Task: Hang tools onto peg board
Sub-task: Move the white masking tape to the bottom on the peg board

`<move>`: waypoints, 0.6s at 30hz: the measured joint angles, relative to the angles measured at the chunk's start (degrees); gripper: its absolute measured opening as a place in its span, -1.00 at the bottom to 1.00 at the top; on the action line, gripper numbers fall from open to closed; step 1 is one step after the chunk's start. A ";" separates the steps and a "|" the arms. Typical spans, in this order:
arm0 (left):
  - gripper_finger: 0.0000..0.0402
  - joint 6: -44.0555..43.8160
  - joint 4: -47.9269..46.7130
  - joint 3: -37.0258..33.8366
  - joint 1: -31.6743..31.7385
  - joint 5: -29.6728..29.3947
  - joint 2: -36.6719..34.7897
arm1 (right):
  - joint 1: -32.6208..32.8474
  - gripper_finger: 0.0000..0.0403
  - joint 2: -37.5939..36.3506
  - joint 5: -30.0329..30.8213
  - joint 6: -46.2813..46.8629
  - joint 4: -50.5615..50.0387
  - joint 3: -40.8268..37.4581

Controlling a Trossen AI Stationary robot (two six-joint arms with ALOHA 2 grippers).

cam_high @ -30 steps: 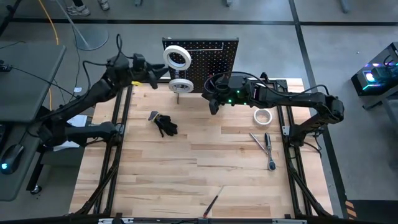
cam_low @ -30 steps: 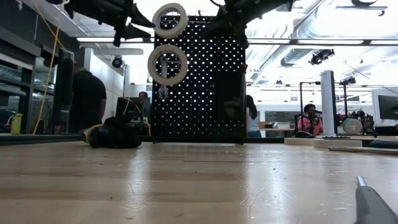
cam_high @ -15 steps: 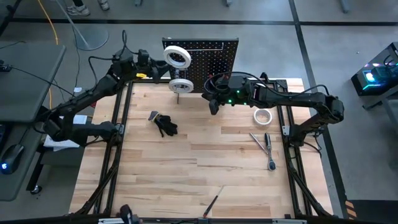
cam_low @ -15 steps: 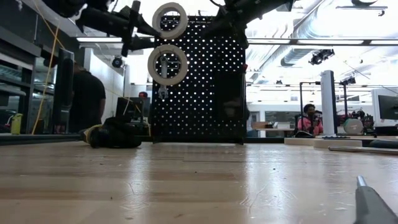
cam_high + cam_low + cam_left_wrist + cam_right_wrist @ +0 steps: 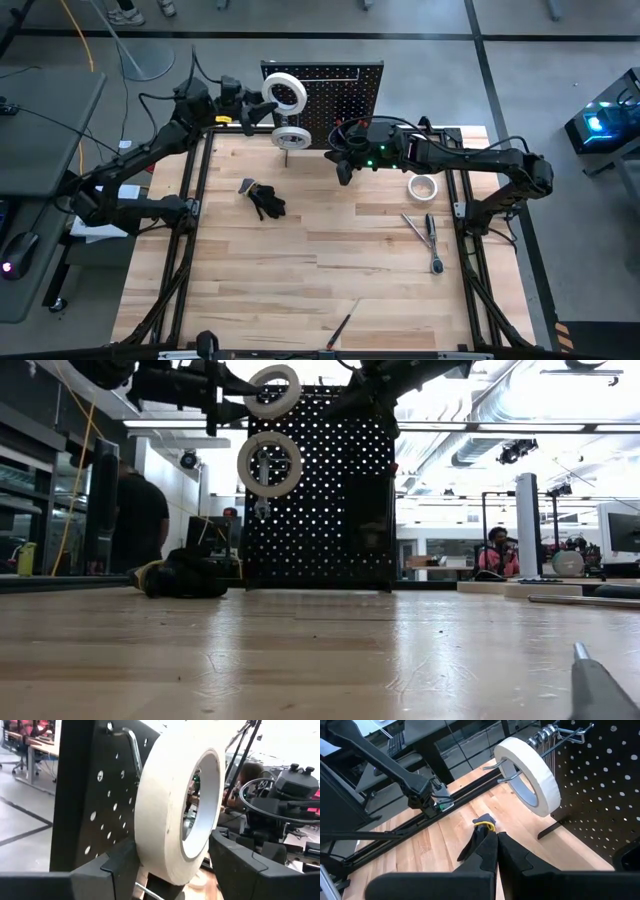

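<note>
Bin (image 5: 352, 133) contents hidden; left tool (image 5: 172, 870) spread around hung tape roll (image 5: 175, 815); right tool (image 5: 496, 851) closed.

Tape rolls: 3 — upper roll (image 5: 284, 93) and lower roll (image 5: 289, 137) on peg board (image 5: 345, 90), third roll (image 5: 423, 187) by table's right edge. Wrenches (image 5: 431, 238): 2. Screwdriver (image 5: 340, 327): 1. Glove (image 5: 266, 201): 1.

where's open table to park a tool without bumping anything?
Widest bare wood: table centre and front, between the black gloves, wrenches and front-edge screwdriver. Front-left corner is also bare. Crowded: along the peg board, where both grippers work, and the right side by the loose tape roll.
</note>
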 joint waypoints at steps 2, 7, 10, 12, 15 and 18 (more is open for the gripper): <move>0.07 0.43 0.61 0.00 0.00 0.00 0.29 | -0.02 -1.00 0.00 0.00 0.02 -0.06 0.00; 0.06 2.80 0.61 0.00 -0.02 0.09 0.63 | -0.02 -1.00 0.00 -0.17 0.02 -0.04 0.00; 0.00 3.46 0.92 0.00 -0.02 0.14 0.59 | -0.02 -1.00 0.00 -0.24 0.02 -0.04 0.00; -0.09 3.50 0.89 0.00 -0.02 0.20 0.59 | -0.01 -1.00 0.00 -0.44 0.02 -0.04 0.00; -0.31 3.54 0.91 0.00 -0.02 0.21 0.59 | -0.02 -1.00 0.00 -0.44 0.02 -0.02 0.00; -0.61 3.49 1.10 0.00 -0.02 1.80 0.57 | -0.02 -1.00 0.00 -0.44 0.02 -0.04 0.00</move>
